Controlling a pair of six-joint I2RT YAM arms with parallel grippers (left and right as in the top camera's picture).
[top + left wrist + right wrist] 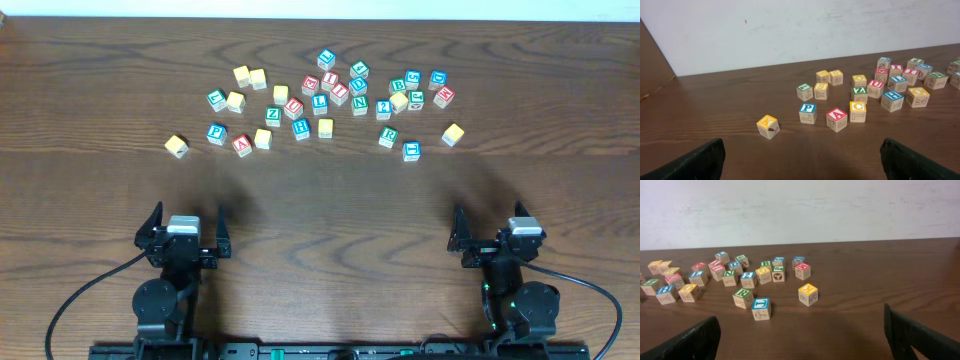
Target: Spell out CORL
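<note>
In the overhead view, the left jaws and the right jaws sit at the near edge of the table (330, 250), both spread wide and released. All the cubes lie well ahead of them, apart from both. The yellow C cube (263, 138) lies ahead of the left jaws and a little to their right, just beside the red A cube (242, 145). The blue L cube (320, 102) sits farther out, in the thick of the cluster, between the lines of the two jaws. The green R cube (389, 137) lies ahead of the right jaws, off to their left, near the blue H cube (411, 150). We cannot tell which yellow-topped cube bears the O.

In the left wrist view, the fingers (690, 162) fill the lower corners, wide apart. The C cube (858, 111) lies ahead, nearer the right finger, just beside the A cube (837, 119). The L cube (898, 82) lies farther back.

In the right wrist view, the fingers (685, 342) are likewise parted. The R cube (742, 297) lies ahead, toward the left finger, with the H cube (760, 308) just beside it and nearer to the jaws.
</note>
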